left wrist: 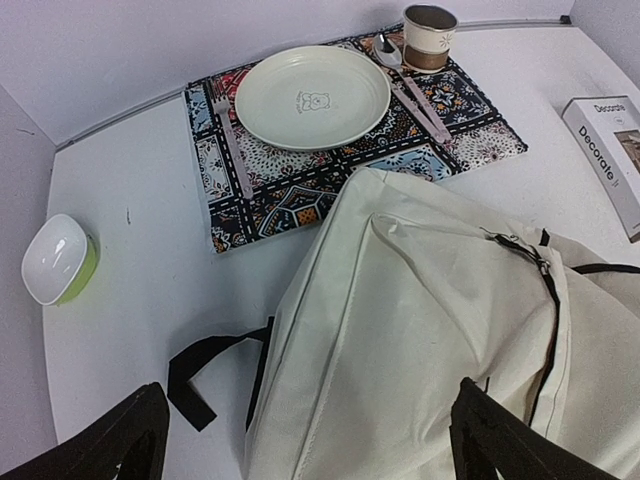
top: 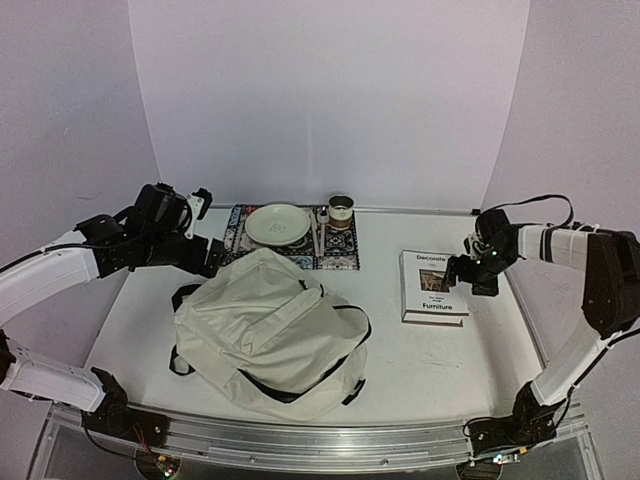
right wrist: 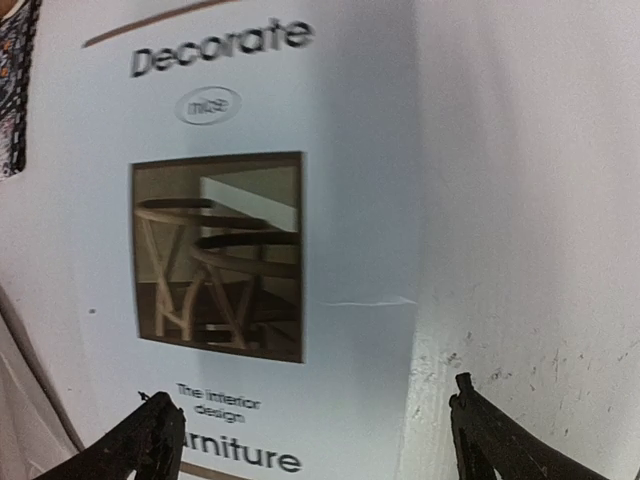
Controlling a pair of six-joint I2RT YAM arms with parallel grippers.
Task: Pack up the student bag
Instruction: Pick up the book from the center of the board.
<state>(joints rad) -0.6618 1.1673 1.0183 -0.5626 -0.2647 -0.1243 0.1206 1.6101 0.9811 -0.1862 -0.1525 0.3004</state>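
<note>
Two grippers stood wide open, empty: left gripper [left wrist: 310, 440] above the bag [left wrist: 420, 330], right gripper [right wrist: 315, 440] over the book [right wrist: 220, 250]. It had to straddle the book's right edge squarely before closing, I judged.

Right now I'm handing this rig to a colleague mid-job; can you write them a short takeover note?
Left gripper: open, empty, above the bag.
Right gripper: open, empty, over the right edge of the book.
Bag lies mid-table; book flat on the table to its right, apart from it.
Done: nothing visibly packed.
Left: likely grasp the book and get it into the bag.
</note>
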